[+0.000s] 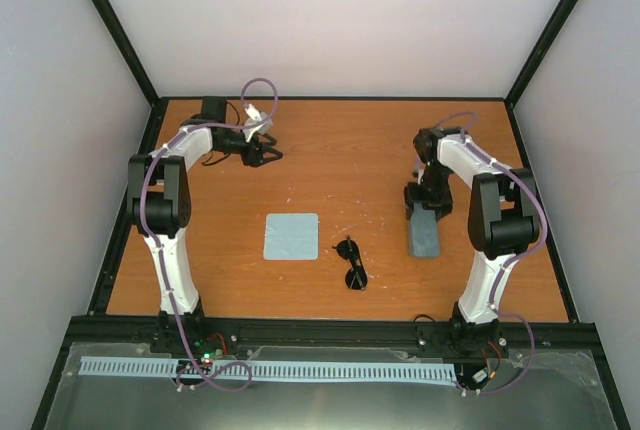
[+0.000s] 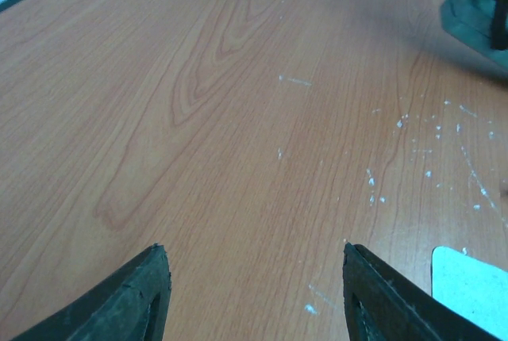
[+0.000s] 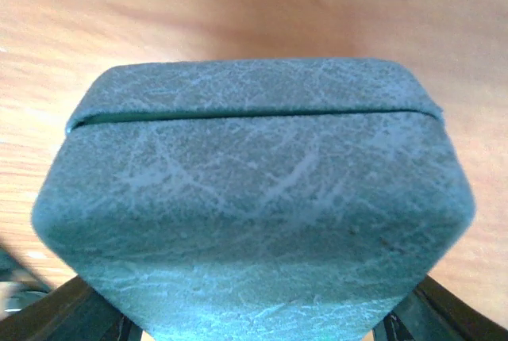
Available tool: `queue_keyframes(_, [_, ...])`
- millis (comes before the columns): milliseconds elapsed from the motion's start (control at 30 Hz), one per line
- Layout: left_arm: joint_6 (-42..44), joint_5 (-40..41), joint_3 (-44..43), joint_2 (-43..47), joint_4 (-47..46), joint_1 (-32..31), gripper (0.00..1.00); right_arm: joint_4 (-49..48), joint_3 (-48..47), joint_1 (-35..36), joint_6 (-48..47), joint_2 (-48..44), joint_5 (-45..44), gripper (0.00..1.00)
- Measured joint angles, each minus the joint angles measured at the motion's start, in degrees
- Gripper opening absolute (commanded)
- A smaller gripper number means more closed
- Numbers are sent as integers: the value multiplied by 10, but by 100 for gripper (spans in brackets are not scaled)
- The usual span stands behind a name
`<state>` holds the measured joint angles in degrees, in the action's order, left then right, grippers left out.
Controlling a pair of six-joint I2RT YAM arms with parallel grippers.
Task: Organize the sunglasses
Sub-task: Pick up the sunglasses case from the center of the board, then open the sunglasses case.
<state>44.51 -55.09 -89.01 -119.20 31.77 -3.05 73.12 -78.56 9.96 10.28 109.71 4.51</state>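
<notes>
The sunglasses (image 1: 352, 263) lie on the table at the near centre, a small black pair with round dark lenses, away from both grippers. The grey-blue case (image 1: 423, 234) is held by my right gripper just above the table to their right. It fills the right wrist view (image 3: 254, 198), its lid down with a thin green slit showing. My right gripper (image 1: 425, 202) is at the case's far end, and in its wrist view (image 3: 258, 327) the fingers (image 3: 71, 317) sit against both sides of that end. My left gripper (image 1: 264, 157) is open and empty at the far left, above bare wood in its own view (image 2: 252, 258).
The pale blue square cloth (image 1: 291, 236) lies flat left of the sunglasses; one corner of it shows in the left wrist view (image 2: 472, 289). Black frame rails (image 1: 330, 325) border the wooden table, with white walls behind.
</notes>
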Motion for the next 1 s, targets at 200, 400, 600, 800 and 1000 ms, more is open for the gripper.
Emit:
queue_keyframes(200, [-37, -57, -23, 3, -2, -20, 61, -80, -87, 0, 0, -1, 147, 30])
queue_keyframes(400, [-103, -141, -45, 22, -10, -45, 78, -245, -146, 14, 48, 11, 370, 30])
queue_keyframes(600, [-139, -172, -53, 48, -9, -71, 81, -359, -247, 60, 96, 82, 501, 29])
queue_keyframes(800, [-151, -164, -52, 63, -14, -91, 79, -398, -286, 85, 123, 118, 565, 29])
queue_keyframes(1000, [-158, -143, -38, 67, -30, -106, 77, -414, -287, 85, 134, 118, 598, 26])
